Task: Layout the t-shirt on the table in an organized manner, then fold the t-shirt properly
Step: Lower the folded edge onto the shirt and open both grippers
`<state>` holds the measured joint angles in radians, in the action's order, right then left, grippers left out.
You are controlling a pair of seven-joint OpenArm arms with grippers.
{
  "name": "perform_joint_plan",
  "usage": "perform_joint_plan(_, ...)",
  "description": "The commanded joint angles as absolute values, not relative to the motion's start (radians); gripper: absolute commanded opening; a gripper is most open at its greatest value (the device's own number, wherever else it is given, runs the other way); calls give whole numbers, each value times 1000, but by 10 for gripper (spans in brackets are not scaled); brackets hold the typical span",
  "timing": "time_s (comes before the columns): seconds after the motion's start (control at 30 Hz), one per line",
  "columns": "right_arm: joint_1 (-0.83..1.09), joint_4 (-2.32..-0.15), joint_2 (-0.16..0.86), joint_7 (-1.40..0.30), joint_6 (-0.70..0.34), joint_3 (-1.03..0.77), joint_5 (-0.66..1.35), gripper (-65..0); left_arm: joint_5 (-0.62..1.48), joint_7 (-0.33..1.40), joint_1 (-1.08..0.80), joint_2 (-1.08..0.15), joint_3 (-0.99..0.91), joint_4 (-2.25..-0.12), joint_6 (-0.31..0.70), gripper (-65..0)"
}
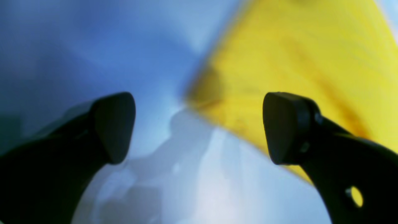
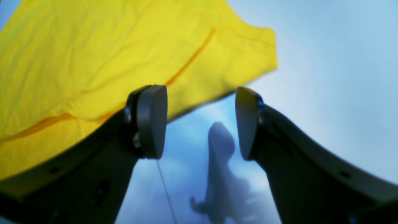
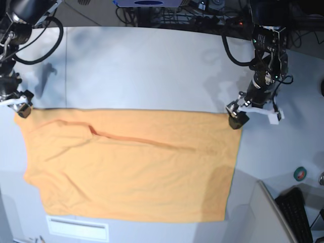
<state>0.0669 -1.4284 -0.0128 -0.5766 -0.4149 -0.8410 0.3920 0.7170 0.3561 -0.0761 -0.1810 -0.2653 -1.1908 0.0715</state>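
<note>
While the yellow t-shirt [image 3: 152, 172] lies spread, folding remains

Both my grippers are open and empty: the left [image 1: 199, 127] above one corner of the cloth, the right [image 2: 202, 123] near its opposite end. The shirt sprawls across the table [image 3: 152, 66], one long edge nearly straight, a creased flap along it. I judge the layout well along, with most folding left. My right wrist view shows the seam line [image 2: 166, 189] between my fingers; my blurred left one doesn't. Only the base view gives the shirt's whole far edge.
</note>
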Motion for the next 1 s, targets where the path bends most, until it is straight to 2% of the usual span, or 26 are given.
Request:
perform_joint_plan(0.0,50,-1426,-10,-558,-418,-852,407,-312,723,337,-70,-196,-271,-1181,74,-41)
perform_joint_plan(0.27,10,-1307,-12,-558,-421,-923,409,-312,722,338,28,-193,-269,-1059,79,-61)
perform_joint_plan(0.33,-22,-1259,-12,-559,-421,-960,409,-297,722,338,41,-193,-269,-1032,79,-132)
perform_joint_plan(0.47,-94,-1158,4,-559,-423,-1012,409,-269,722,338,67,-193,-269,-989,81,-339)
perform_joint_plan(0.63,-165,-1004,54,-552,-423,-1020,409,-269,722,338,70,-193,-269,-970,81,-612)
perform_joint_plan(0.67,-176,-966,67,-550,-423,-1020,409,-269,722,338,70,-193,-269,-969,81,-650)
perform_joint_plan(0.97,-189,-886,85,-463,-418,-1021,409,-272,722,338,70,-196,-269,-966,81,-650)
